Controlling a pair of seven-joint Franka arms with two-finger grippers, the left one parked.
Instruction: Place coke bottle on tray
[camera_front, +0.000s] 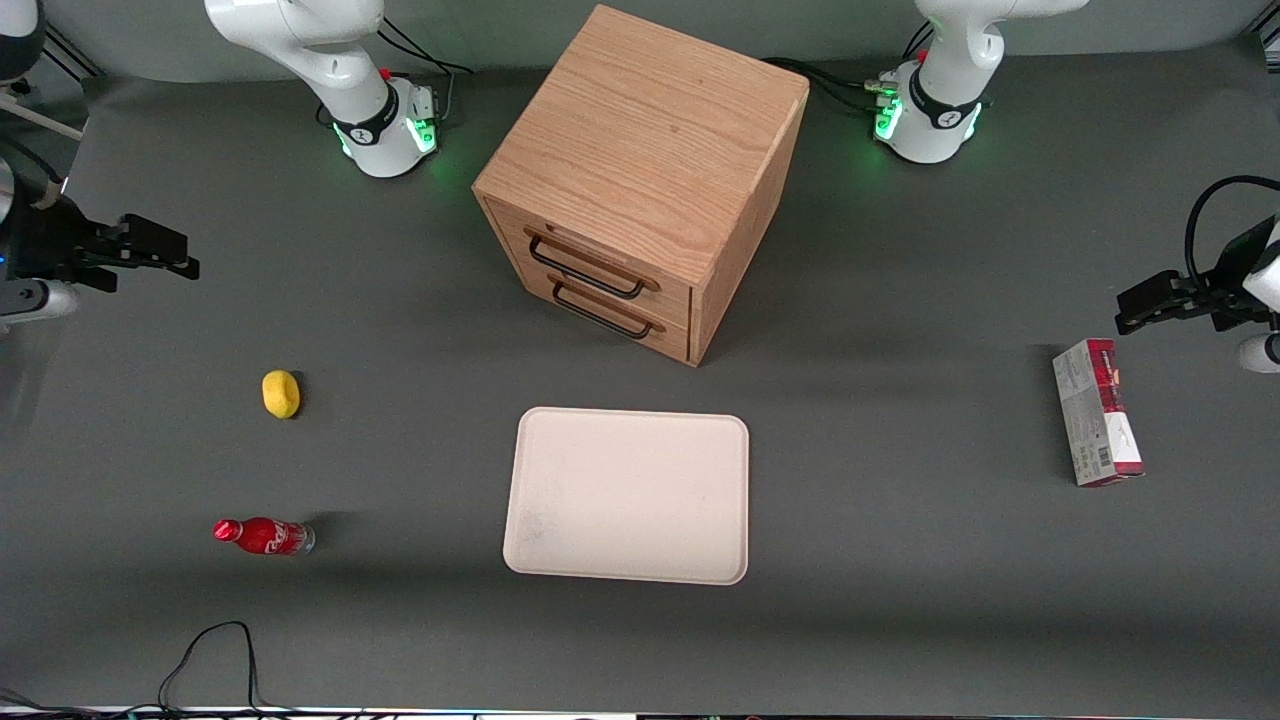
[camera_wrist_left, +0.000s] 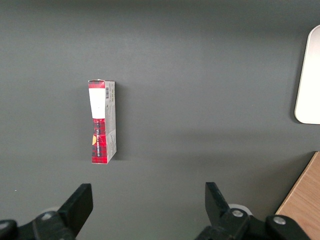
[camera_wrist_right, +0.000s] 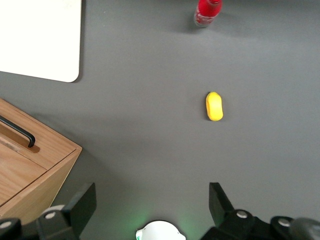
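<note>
**Inspector:** The gripper (camera_front: 170, 255) is hovering at the working arm's end of the table, fingers spread wide and holding nothing.

**Clerk:** The coke bottle (camera_front: 264, 536)?

**Inspector:** It is standing upright near the table's front edge (a lemon (camera_front: 281, 393) nearby), well apart from the tray (camera_front: 628, 494). It risks tipping under a poorly centred pinch.

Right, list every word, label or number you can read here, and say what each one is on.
Coke bottle: white script on the red body, too small to read for sure.
Carton: a barcode and small print, too blurred to read.
Nothing written shows on the tray, cabinet or lemon.
The gripper, open, carries no label.
</note>
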